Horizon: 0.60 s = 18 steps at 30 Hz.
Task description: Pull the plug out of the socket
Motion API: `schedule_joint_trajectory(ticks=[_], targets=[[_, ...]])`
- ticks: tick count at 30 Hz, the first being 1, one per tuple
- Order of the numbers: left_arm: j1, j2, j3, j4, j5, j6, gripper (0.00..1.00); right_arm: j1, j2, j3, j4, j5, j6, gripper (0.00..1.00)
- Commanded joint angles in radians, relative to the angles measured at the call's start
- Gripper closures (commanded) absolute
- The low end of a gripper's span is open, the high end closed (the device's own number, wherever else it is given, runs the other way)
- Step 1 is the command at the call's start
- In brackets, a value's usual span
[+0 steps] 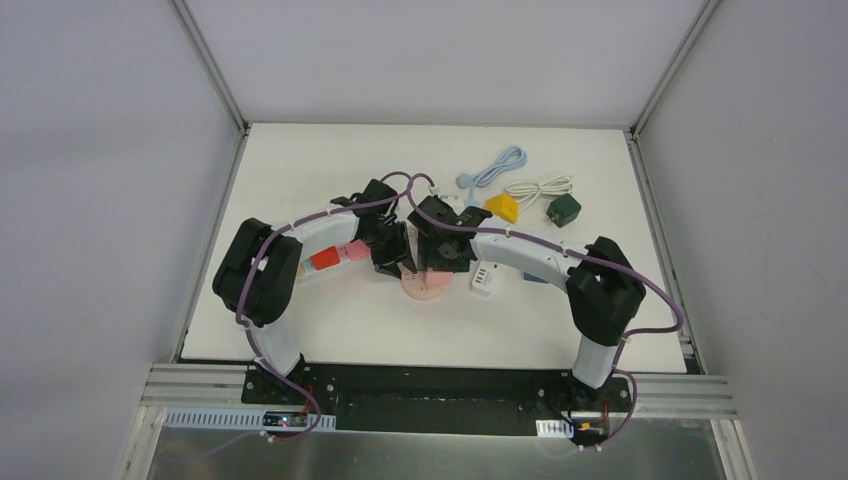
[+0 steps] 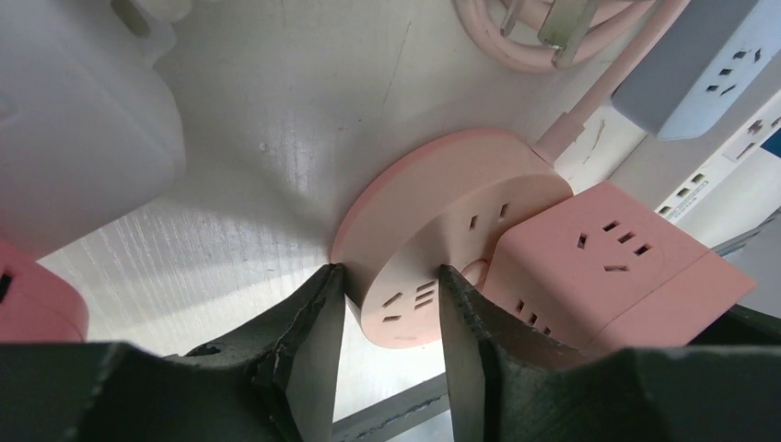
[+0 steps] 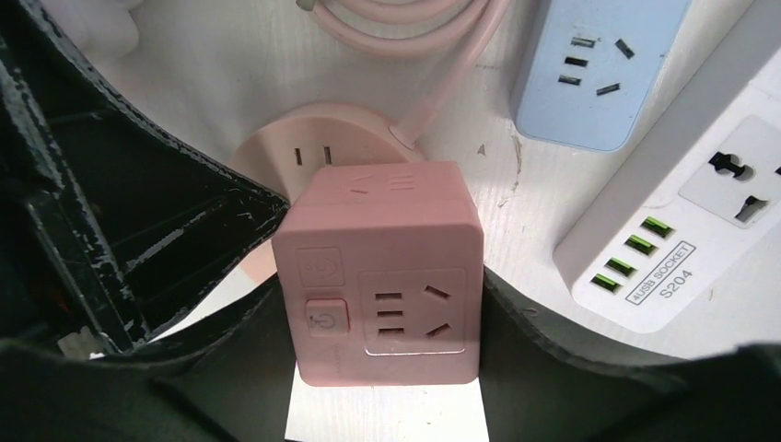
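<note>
Left gripper (image 2: 390,276): its dark fingers (image 2: 308,341) straddle the near edge of the round pink plastic socket base (image 2: 433,203). One fingertip meets the rim and the other crosses in front of the disc. I cannot tell whether it is clamped or just resting there.
Right gripper (image 3: 382,295): clenched on the pink plastic cube plug (image 3: 396,221), with a finger pressed against each side face.
Cube plug: it sits on top of the socket base, covering the part beside the cord's exit (the pins are hidden, so how deep they sit is not visible). Its button and one outlet face the right wrist camera.
Socket base: it lies flat on the white table (image 1: 330,320), near the middle and between the two arms. Its pink cord (image 3: 442,92) runs away into a loose coil.
Right of the base: a light blue plastic power strip (image 3: 599,64), with a white power strip with green USB ports (image 3: 681,212) just beside it.
Far side of the table: a yellow adaptor (image 1: 502,207) and a dark green adaptor (image 1: 563,211), close together.
</note>
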Motion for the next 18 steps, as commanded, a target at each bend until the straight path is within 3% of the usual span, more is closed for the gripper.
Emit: schedule_joint_trajectory(ticks=[1, 7, 18], targets=[[-0.001, 0.039, 0.02, -0.125, -0.077, 0.026, 0.63, 0.004, -0.021, 0.09, 0.065, -0.032, 0.042, 1.0], [-0.006, 0.074, 0.033, -0.175, -0.118, 0.037, 0.72, 0.003, -0.12, 0.009, 0.267, -0.2, -0.016, 1.0], [-0.009, 0.123, 0.075, -0.23, -0.135, 0.045, 0.73, 0.043, 0.0, 0.174, -0.014, 0.161, -0.016, 1.0]])
